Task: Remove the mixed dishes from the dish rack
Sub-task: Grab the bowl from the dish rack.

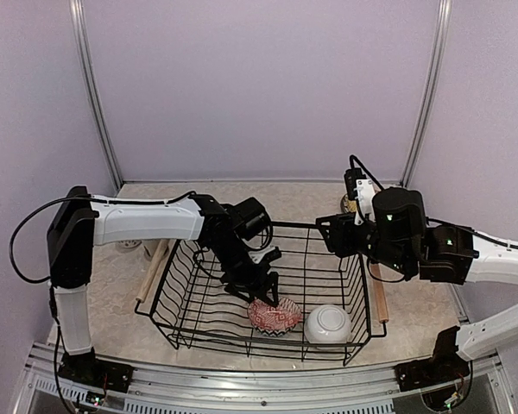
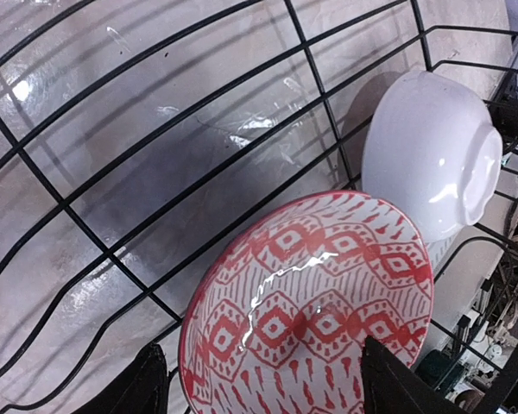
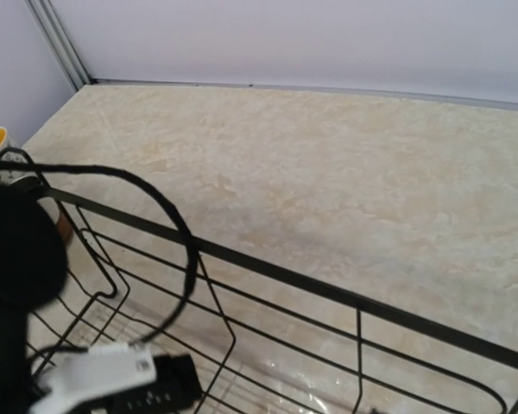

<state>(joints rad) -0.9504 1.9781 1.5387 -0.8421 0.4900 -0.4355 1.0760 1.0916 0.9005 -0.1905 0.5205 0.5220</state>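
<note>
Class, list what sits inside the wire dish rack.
Inside the dish rack: a red-patterned bowl and a white bowl, side by side, the left end effector over the red one. Anything beneath the bowls is covered.

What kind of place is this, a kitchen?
Probably a robot test booth, not a kitchen: plain lilac walls with metal posts, two robot arms bolted to a rail, and a dish rack on the table.

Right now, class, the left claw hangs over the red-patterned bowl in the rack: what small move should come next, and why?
Probably lower the left claw slightly and shut it on the red-patterned bowl. Its fingers stand open either side of the bowl's rim, not yet gripping, and the white bowl lies close beside, so a short move seems safest.
</note>
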